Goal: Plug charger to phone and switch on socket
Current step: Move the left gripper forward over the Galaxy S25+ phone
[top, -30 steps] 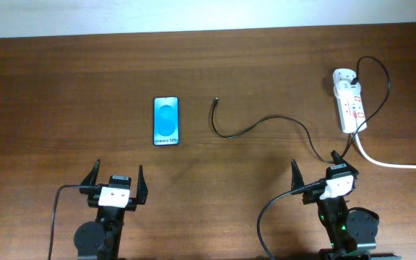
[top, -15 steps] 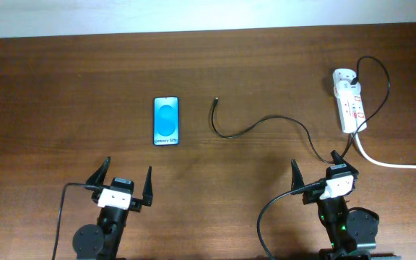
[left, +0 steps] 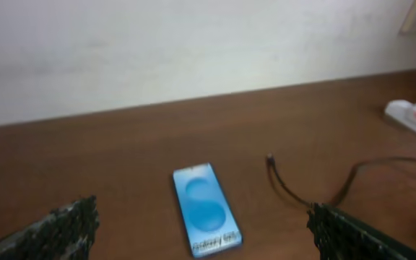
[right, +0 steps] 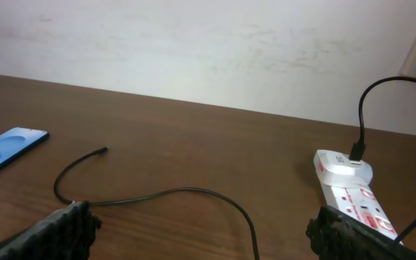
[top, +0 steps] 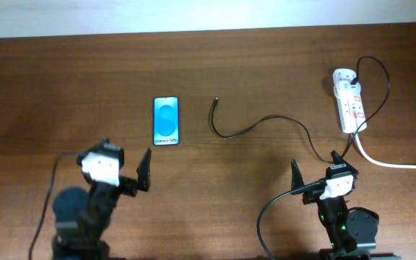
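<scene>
My left and right jaws hang open and empty low in frame, and a careless reach could skid the phone (top: 166,120) away from the charger (top: 276,118).

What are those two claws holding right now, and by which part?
Nothing. The left gripper and right gripper are both open and empty; the phone and charger lie untouched on the table.

We read dark "Galaxy" lettering at the lower end of the phone's (top: 166,120) lit blue screen; the characters after it are too small to tell. The red marks on the socket (top: 350,103) stay illegible to us.
</scene>
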### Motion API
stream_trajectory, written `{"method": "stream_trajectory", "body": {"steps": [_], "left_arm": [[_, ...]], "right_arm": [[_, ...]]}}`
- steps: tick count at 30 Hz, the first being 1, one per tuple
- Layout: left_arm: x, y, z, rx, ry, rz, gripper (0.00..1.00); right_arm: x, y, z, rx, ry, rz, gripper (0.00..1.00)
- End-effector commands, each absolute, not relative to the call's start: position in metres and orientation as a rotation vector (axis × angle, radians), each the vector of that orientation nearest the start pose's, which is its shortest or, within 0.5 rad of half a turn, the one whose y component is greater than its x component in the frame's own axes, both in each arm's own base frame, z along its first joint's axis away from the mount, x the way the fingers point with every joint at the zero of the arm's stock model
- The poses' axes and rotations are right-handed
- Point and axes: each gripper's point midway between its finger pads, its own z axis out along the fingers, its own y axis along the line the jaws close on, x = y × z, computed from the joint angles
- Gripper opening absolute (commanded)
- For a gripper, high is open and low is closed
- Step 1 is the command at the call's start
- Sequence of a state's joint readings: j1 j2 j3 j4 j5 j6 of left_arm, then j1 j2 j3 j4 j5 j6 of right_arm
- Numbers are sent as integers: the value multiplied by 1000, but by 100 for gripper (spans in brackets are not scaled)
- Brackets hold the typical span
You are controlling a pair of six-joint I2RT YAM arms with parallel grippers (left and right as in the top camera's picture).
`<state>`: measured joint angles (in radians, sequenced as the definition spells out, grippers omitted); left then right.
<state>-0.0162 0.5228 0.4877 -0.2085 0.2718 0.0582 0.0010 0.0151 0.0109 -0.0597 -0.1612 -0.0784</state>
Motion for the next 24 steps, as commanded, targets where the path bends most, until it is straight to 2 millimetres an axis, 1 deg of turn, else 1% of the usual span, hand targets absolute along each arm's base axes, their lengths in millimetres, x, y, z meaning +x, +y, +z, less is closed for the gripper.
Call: {"method": "stream_trajectory", "body": {"steps": [1,3,5,8,10,13,15,16,17,18,20,23,24], "left_arm": [[291,-60,266,283,1895,-301,99],[301,-63,271,285,1990,-338,99],[308,-70,275,294,2089,-399,99],[319,-76,274,294,2220,-476,99],[330,-78,265,284,2276,-505,99],[334,-86,244,291,2344,-583,99],[341,-86,236,291,2359,-584,100],[345,-87,233,289,2364,-593,94],[348,-88,229,276,2378,-602,91],[352,-88,223,247,2406,-596,87],[362,-86,209,169,2487,-523,86],[375,-88,194,141,2583,-383,92],[382,-89,189,143,2625,-317,93]], "right_arm": [[244,29,158,-184,1632,80,98],[244,29,158,-184,1632,80,98],[244,29,158,-184,1632,80,98],[244,29,158,-184,1632,80,98],[244,29,158,-184,1632,80,98],[244,29,158,-184,1632,80,98],[244,29,158,-184,1632,80,98],[244,29,158,-184,1632,80,98],[244,29,158,-184,1632,80,98],[244,29,158,-184,1632,80,98],[244,29,158,-184,1632,80,98],[244,29,158,-185,1632,80,98],[244,29,158,-184,1632,80,98]]}}
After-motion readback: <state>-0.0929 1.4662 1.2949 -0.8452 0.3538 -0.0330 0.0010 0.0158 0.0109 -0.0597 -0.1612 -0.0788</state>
